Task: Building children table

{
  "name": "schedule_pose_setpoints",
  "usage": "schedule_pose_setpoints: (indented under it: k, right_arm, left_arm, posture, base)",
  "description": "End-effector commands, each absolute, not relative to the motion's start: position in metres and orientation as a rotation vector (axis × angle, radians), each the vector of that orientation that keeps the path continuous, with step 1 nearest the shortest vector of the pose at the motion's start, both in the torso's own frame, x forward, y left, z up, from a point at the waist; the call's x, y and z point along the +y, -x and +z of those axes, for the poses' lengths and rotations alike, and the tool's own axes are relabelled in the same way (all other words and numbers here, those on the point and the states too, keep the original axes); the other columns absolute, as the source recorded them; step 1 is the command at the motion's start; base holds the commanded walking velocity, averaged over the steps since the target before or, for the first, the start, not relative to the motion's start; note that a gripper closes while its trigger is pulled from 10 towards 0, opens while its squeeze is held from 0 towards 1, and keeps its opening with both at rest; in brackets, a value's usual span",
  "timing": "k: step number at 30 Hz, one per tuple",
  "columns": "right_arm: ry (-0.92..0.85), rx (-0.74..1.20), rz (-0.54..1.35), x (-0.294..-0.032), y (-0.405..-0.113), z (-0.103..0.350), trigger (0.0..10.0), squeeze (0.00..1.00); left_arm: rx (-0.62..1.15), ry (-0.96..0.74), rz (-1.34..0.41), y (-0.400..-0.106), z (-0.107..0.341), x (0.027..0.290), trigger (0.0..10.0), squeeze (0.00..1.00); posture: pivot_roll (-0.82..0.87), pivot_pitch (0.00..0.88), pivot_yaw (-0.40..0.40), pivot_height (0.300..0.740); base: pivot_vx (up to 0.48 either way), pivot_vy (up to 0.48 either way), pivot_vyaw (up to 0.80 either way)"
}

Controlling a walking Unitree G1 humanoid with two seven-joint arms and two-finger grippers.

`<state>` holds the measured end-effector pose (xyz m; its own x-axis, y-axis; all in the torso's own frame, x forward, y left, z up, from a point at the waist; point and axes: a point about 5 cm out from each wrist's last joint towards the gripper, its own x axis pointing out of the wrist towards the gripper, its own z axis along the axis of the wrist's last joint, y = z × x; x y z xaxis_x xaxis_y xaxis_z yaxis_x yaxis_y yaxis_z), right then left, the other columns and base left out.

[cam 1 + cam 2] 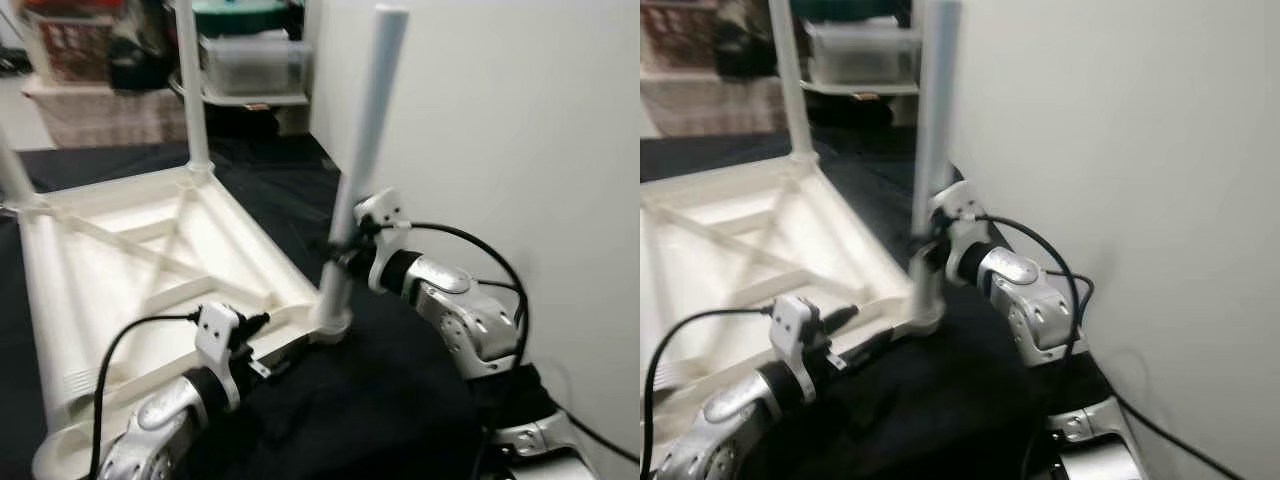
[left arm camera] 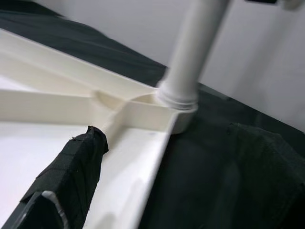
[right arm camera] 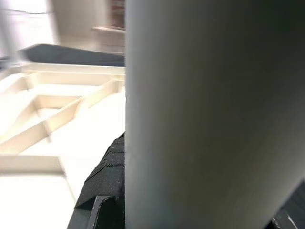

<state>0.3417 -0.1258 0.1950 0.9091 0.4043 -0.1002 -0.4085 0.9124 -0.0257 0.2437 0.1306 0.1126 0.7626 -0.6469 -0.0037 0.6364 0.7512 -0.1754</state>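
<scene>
– Where are our fingers?
– Our right gripper (image 1: 342, 246) fingers clamp the white leg (image 1: 362, 150), upright in the near right corner socket of the upturned tabletop (image 1: 120, 270). Our left gripper (image 1: 268, 366) rests on its near edge; grip unclear.

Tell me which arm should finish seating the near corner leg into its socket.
Right. The right gripper is already closed around the near corner leg, which stands in its socket. The left gripper rests on the tabletop frame beside that corner, better placed to steady it.
</scene>
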Motion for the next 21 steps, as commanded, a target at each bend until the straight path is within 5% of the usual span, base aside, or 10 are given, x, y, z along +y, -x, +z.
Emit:
schedule_pose_setpoints:
  k: [1,4,5,8,9,10,11,18,19,21]
  right_arm:
    - [0.061,0.184,0.402,-0.125,-0.333,0.177,10.0,0.00]
    - [0.015,0.123,0.474,-0.116,-0.326,0.186,10.0,0.00]
    - [-0.023,0.106,0.524,-0.115,-0.322,0.188,10.0,1.00]
    - [-0.054,0.086,0.567,-0.113,-0.321,0.192,10.0,1.00]
    - [-0.056,0.063,0.615,-0.111,-0.321,0.197,10.0,0.84]
    - [-0.056,0.063,0.615,-0.111,-0.321,0.197,10.0,0.84]
    - [-0.073,0.000,0.738,-0.107,-0.319,0.212,10.0,0.00]
    - [-0.079,-0.144,1.455,-0.115,-0.254,0.232,10.0,0.00]
    - [-0.047,-0.131,1.469,-0.115,-0.253,0.227,1.0,0.00]
    - [-0.028,-0.094,1.440,-0.113,-0.256,0.220,0.0,0.00]
  left_arm:
    - [0.074,0.175,-0.713,-0.243,0.111,0.129,10.0,0.00]
    - [0.077,0.175,-0.719,-0.243,0.110,0.128,10.0,0.00]
    - [0.075,0.176,-0.721,-0.244,0.111,0.128,10.0,0.00]
    - [0.071,0.178,-0.722,-0.245,0.112,0.127,10.0,0.00]
    - [0.068,0.179,-0.722,-0.246,0.112,0.127,10.0,0.00]
    - [0.068,0.179,-0.722,-0.246,0.112,0.127,10.0,0.00]
    - [0.066,0.179,-0.723,-0.247,0.113,0.126,10.0,0.00]
    - [0.064,0.180,-0.725,-0.248,0.113,0.125,10.0,0.00]
    - [0.063,0.179,-0.723,-0.248,0.113,0.126,10.0,0.00]
    - [0.063,0.178,-0.720,-0.248,0.112,0.127,10.0,0.00]
  posture:
    - [-0.01,0.000,-0.107,0.740]
    - [-0.01,0.000,-0.107,0.740]
    - [-0.01,0.000,-0.107,0.740]
    - [-0.02,0.000,-0.106,0.740]
    - [-0.02,0.000,-0.106,0.740]
    - [-0.02,0.000,-0.106,0.740]
    - [-0.02,0.000,-0.106,0.740]
    - [-0.02,0.000,-0.106,0.740]
    - [-0.02,0.000,-0.108,0.740]
    - [-0.02,0.000,-0.108,0.740]
  base:
    - [0.000,0.000,0.00]
    - [0.000,0.000,0.00]
    - [0.000,0.000,0.00]
    - [0.000,0.000,0.00]
    - [0.000,0.000,0.00]
    - [0.000,0.000,0.00]
    - [0.000,0.000,0.00]
    - [0.000,0.000,0.00]
    - [0.000,0.000,0.00]
    - [0.000,0.000,0.00]
